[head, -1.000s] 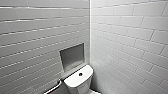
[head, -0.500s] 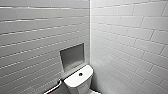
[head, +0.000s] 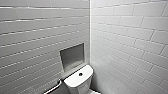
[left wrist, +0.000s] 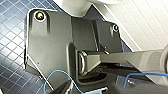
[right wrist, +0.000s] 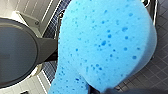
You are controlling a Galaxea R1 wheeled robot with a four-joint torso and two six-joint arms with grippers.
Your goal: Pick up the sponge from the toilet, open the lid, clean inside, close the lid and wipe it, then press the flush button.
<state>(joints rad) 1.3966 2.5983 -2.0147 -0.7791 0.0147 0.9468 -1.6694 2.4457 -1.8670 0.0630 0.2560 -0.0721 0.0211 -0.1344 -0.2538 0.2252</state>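
Observation:
The white toilet (head: 78, 81) stands in the corner, its boxy tank top at the bottom of the head view. The dark round flush button (head: 80, 74) sits in the middle of that top. The bright blue sponge (right wrist: 105, 45) looms large in the right wrist view, held above the dark floor with my right gripper shut on it. Beside the sponge there, a part of my own body shows its greyish oval face. In the left wrist view the white base of the toilet (left wrist: 75, 6) lies just beyond the robot's dark plate, and nothing is held.
Pale tiled walls meet in a corner behind the tank. A recessed niche (head: 72, 56) is set in the left wall, with a metal grab bar (head: 53, 88) below it. Dark blue mosaic floor tiles (left wrist: 10, 50) surround the toilet's base.

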